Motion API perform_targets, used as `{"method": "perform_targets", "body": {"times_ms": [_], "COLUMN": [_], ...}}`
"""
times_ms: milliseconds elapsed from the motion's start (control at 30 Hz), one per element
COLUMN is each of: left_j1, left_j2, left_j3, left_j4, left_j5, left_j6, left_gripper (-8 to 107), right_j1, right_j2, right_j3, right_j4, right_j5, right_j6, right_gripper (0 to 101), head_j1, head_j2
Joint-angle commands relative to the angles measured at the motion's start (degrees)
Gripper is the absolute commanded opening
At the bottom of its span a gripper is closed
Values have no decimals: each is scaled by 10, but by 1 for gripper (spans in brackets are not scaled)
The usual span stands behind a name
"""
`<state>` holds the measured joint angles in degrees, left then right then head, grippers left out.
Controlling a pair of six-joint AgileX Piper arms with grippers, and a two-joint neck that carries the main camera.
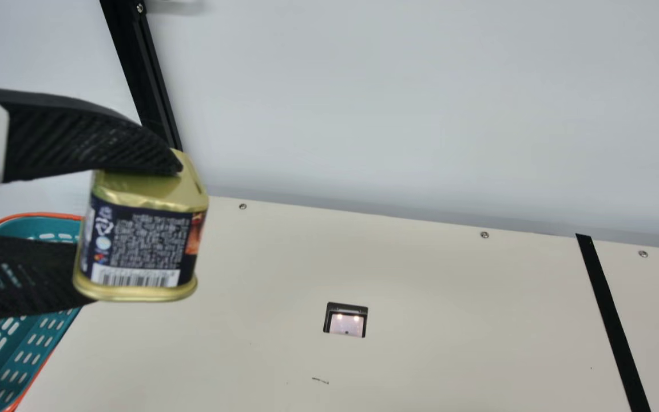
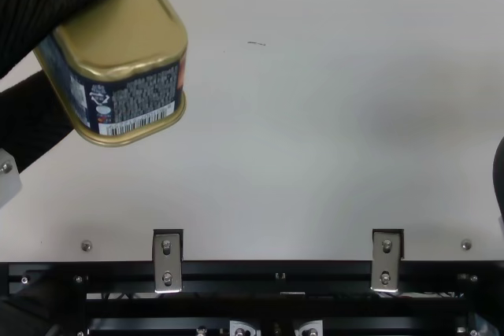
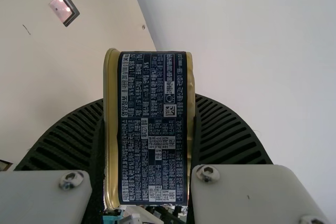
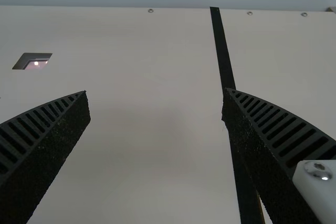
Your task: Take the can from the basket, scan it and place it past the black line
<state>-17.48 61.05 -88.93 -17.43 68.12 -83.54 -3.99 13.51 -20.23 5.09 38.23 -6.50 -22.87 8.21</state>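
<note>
The gold-rimmed rectangular can [image 1: 141,234] is hanging in the air above the worktop [image 1: 449,343], out of the basket, so the taking part is looking done. The left hand [image 3: 148,103] is clasping it across its lid and base, the fingers parting only as far as the can is needing. Its printed barcode [image 1: 135,277] is facing outward from one side, rather than down towards the lit scanner window [image 1: 345,320] set in the worktop. Nothing is showing whether a scan is counting as done; with the can well apart from the window, scanning is probably remaining, and the barcode is likely needing to be turned that way. The perforated teal basket [image 1: 38,215] is standing on the left side. Across the worktop, the black line [image 1: 612,320] is lying beyond the window, so placing is certainly remaining. The right hand [image 4: 156,98] is gaping wide, gripping nothing.
</note>
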Motion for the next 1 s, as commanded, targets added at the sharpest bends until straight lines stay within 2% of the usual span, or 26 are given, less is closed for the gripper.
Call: {"method": "perform_targets", "body": {"times_ms": [0,133,300,700,967], "left_j1": [4,3,-23,-126,-186], "left_j2": [-1,-4,-8,-19,-26], "left_j3": [1,1,10,60,96], "left_j4": [-5,7,62,253,397], "left_j5": [1,-4,-26,-103,-132], "left_j6": [6,22,46,50,34], "left_gripper": [10,10,10,10,10], "right_j1": [0,0,0,0,0], "right_j2": [0,0,0,0,0], "right_j3": [0,0,0,0,0], "right_j4": [0,0,0,0,0], "right_j5": [0,0,0,0,0], "right_j6": [0,0,0,0,0], "right_gripper": [101,101,101,101,101], "head_j1": [-21,-21,-21,-21,-21], "head_j2": [-8,-8,-8,-8,-8]}}
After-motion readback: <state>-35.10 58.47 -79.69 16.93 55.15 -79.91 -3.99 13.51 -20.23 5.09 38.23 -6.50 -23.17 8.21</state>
